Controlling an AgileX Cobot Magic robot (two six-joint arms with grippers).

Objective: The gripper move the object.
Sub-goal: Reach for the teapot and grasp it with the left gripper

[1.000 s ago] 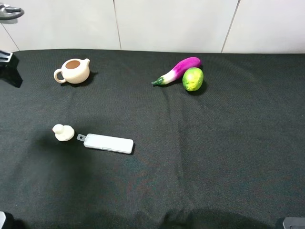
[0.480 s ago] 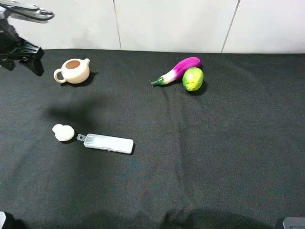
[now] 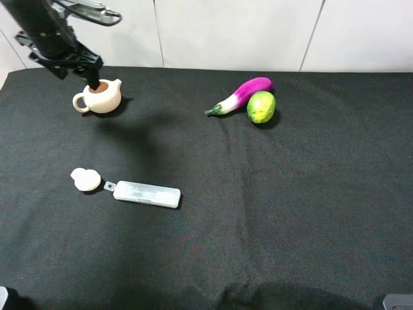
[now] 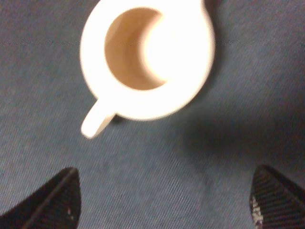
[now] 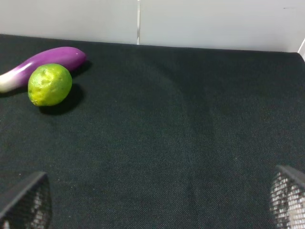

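Nearest the camera, the right pincer of the two-armed robot stands with its mesh-faced fingers spread wide and nothing between them, low over the black cloth-covered tabletop. Farther in, on the left half, a white flat rectangular plastic case lies flat, with a small cream knobbed ceramic lid just beside its tabbed left end. Well beyond these, at the far left of the tabletop, sits the small cream-coloured round ceramic teapot, upright and uncovered, its brown inside showing, loop handle to the left and short spout to the right. The black left pincer, on a dark arm reaching in from the far left corner, hangs directly over the teapot, jaws wide apart and gripping nothing; from the high camera one finger overlaps the rim, and whether it touches cannot be told. The wrist camera shows both fingertips clear of the pot's body. To the right along the far side, a purple-and-white eggplant lies touching a round green lime. White wall panels close the scene behind
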